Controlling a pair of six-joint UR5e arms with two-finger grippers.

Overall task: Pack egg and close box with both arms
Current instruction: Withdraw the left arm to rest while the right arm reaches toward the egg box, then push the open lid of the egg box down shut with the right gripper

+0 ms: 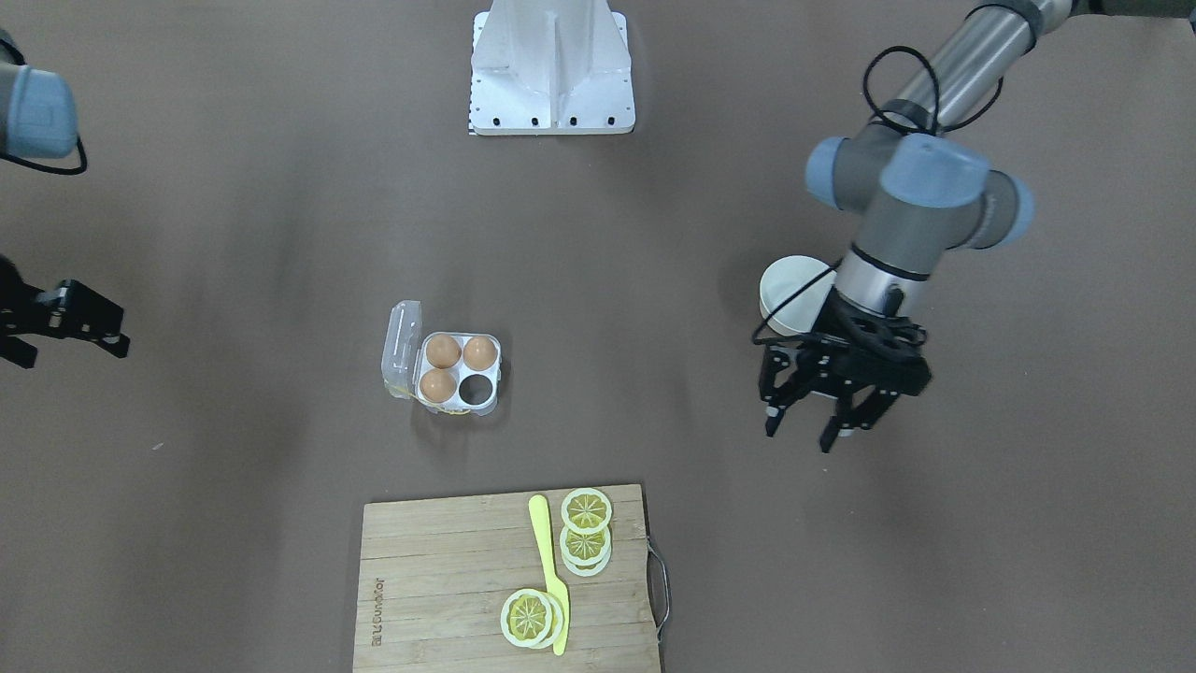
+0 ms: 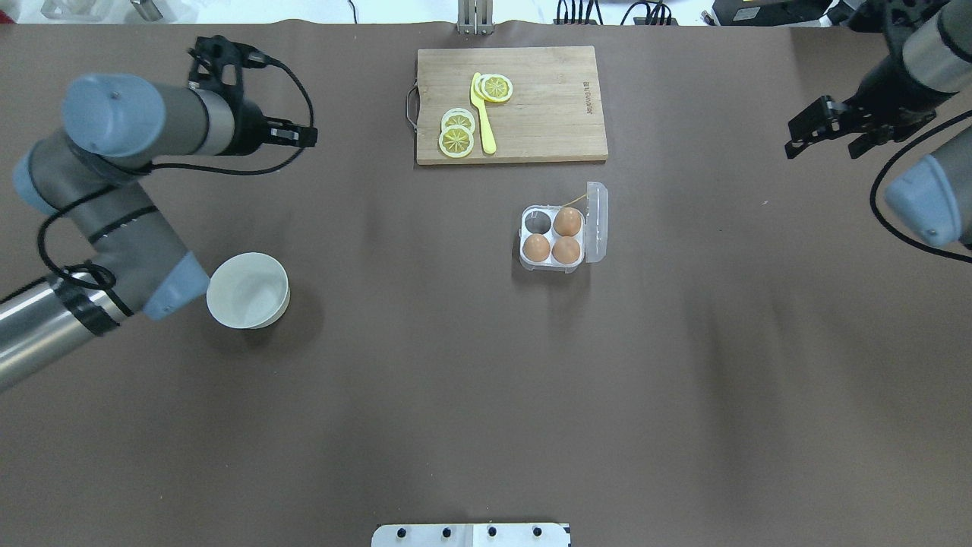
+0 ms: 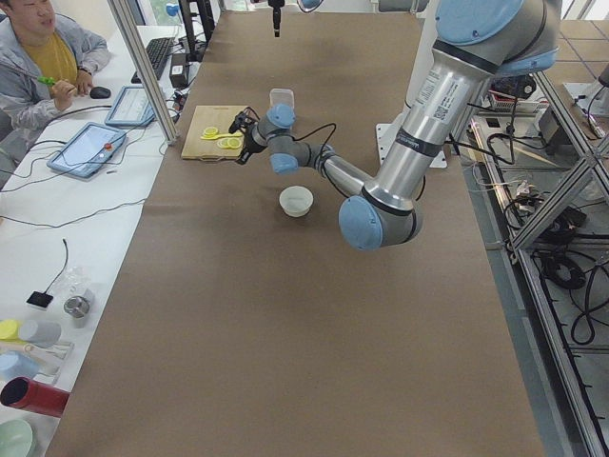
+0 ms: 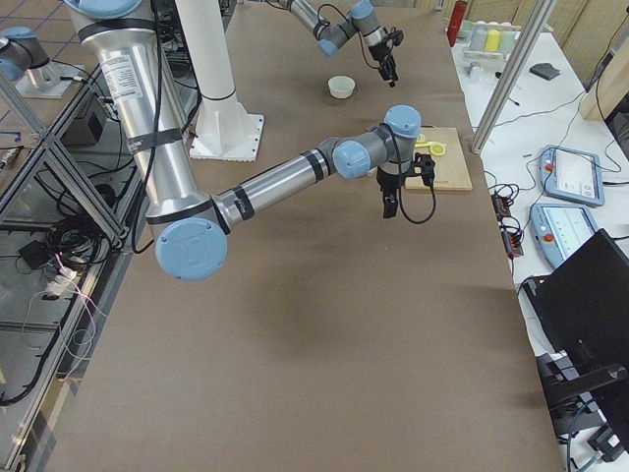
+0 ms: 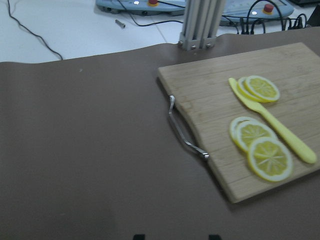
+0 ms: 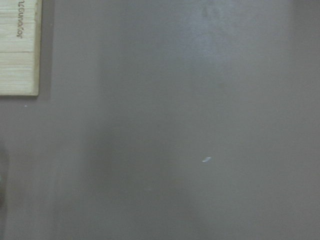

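The clear box (image 2: pixel 553 262) stands mid-table with its lid (image 2: pixel 597 220) swung open to the side. It also shows in the front-facing view (image 1: pixel 458 406). Three brown eggs (image 2: pixel 567 221) (image 2: pixel 537 248) (image 2: pixel 566 249) fill three cells and one cell (image 2: pixel 539 222) is empty. I see no loose egg. My left gripper (image 1: pixel 802 428) is open and empty, hovering beyond the white bowl (image 2: pixel 248 290), far from the box. My right gripper (image 2: pixel 824 148) is open and empty, far off at the other side of the table.
A wooden cutting board (image 2: pixel 547 106) with lemon slices (image 2: pixel 456 139) and a yellow plastic knife (image 2: pixel 483 114) lies beyond the box. The bowl looks empty. The white robot base (image 1: pixel 551 75) stands at the near table edge.
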